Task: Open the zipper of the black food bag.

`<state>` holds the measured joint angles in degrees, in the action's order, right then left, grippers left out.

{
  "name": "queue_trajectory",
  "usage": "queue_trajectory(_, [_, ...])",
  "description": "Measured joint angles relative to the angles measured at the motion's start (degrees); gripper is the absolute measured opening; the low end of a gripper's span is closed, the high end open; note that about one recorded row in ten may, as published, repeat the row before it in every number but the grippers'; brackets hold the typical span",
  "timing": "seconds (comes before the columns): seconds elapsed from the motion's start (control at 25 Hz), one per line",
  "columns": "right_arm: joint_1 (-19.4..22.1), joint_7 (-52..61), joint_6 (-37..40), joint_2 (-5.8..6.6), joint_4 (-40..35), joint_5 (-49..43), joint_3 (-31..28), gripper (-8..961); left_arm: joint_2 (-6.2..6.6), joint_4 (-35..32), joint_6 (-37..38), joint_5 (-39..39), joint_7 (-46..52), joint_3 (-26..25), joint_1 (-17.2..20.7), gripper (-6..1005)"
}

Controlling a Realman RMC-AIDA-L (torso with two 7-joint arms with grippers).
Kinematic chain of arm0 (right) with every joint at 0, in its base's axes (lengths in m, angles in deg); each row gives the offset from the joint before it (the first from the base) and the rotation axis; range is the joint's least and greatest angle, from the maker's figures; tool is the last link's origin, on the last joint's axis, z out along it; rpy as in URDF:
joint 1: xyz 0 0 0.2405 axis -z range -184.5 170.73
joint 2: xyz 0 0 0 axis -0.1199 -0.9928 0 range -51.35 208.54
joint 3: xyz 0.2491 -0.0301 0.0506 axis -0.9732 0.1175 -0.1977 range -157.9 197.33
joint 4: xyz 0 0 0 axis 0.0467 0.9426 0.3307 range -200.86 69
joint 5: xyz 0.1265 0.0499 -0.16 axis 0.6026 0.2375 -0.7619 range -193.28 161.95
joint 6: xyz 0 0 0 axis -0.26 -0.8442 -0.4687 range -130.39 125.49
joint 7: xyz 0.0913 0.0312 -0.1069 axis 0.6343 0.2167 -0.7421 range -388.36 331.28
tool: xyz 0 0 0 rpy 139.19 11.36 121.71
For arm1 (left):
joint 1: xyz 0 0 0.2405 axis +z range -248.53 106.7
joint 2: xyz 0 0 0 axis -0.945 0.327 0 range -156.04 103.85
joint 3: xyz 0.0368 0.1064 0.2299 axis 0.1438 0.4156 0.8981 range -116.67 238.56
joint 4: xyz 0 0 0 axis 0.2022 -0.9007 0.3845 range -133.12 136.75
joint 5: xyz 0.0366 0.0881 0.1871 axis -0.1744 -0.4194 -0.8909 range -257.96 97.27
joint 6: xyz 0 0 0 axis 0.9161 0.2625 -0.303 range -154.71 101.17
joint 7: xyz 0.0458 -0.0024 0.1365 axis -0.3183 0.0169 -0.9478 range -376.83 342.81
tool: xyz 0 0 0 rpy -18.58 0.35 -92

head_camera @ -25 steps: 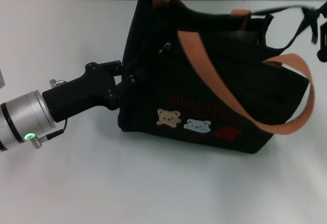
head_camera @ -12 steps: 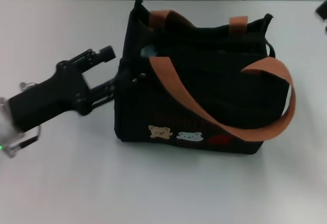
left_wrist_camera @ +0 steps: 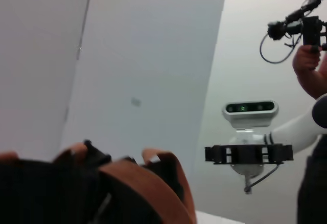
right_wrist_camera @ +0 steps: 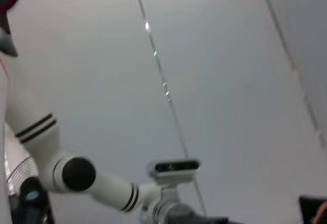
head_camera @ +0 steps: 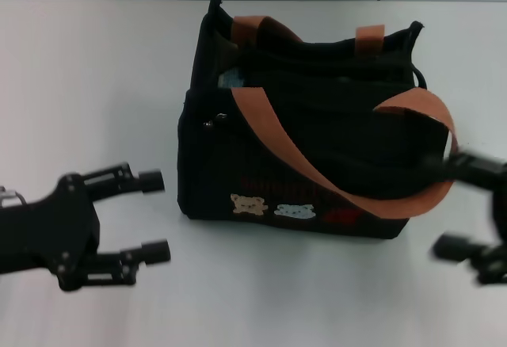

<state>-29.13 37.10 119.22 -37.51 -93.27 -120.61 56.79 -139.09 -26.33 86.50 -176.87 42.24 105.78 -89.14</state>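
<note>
The bag [head_camera: 317, 157] stands upright on the white table [head_camera: 95, 70], a little right of centre and toward the far edge. Its long axis runs left to right across the head view, and its patched front faces the robot. The top is open toward the ceiling, with something pale blue showing inside at the left end.

Two orange-brown handles [head_camera: 293, 157] cross it: one droops in a long loop over the front and curls up at the right end, the other lies along the back rim. On the front, low down, sit a tan bear patch [head_camera: 249, 204] and a white bear patch [head_camera: 295, 211]. The red lettering [head_camera: 285, 187] above them is too dim to read; a red mark lies to their right.

The zipper [head_camera: 317, 85] runs along the top rim, following the long axis. A small silver pull tab [head_camera: 212, 120] hangs at the left front corner.

The left gripper [head_camera: 154, 216] hovers low over the table, left of the bag and apart from it, fingers spread wide and empty, tips aimed toward the bag. The right gripper [head_camera: 451, 204] is at the bag's right end, blurred, also spread wide, its upper finger just beside the handle loop; whether they touch cannot be told.
</note>
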Motion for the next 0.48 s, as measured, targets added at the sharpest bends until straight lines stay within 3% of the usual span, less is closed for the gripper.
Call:
queue_trajectory(0.08, [-0.6,-0.2,-1.7,-1.58,-0.9,-2.9,0.5,811,0.22,-1.3,1.0,-3.1,1.7,0.0,0.3,834])
queue_trajectory(0.16, [-0.9,-0.2,-1.9,-1.82,-1.1,-3.7,0.6,818,0.22,-1.3,1.0,-3.1,1.7,0.0,0.3,834])
queue_trajectory(0.2, [-1.3,-0.2,-2.0,-2.00,-1.3,-4.3,0.6,821,-0.58,-1.5,1.3,-7.3,2.4,0.0,-0.1,834])
queue_trajectory(0.48, [-2.8,1.1,-2.9,-2.31,-1.6,-5.0,0.6,835,-0.70,-3.4,1.6,-7.0,6.8,-0.2,-1.3,834])
